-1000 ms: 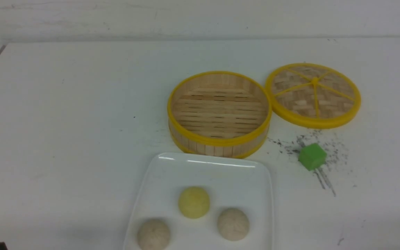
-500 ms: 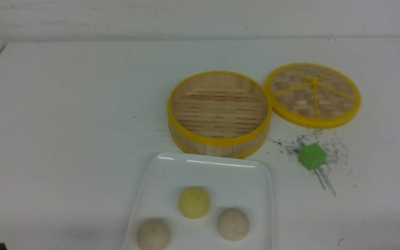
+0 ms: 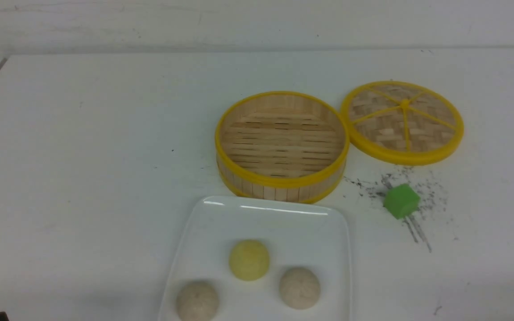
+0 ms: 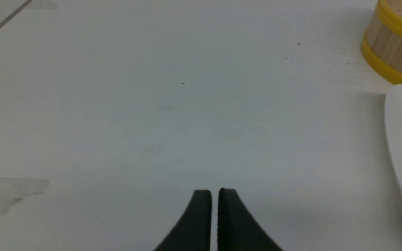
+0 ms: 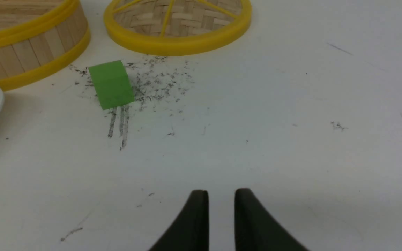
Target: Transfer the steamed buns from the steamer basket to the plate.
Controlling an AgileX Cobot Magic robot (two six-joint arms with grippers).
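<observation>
Well apart from the shut left and parted right end effectors (image 4: 215,191) (image 5: 225,192), both empty, three buns (image 3: 249,260) sit on the plate (image 3: 275,227).

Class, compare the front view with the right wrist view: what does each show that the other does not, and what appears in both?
Only the front view: the yellow bun and two beige buns on the plate, and the whole rim of the basket.

Only the right wrist view: both fingertips of the right hand, a narrow gap between them and nothing held.

Both: the basket, the lid, the green cube and part of the plate.
</observation>
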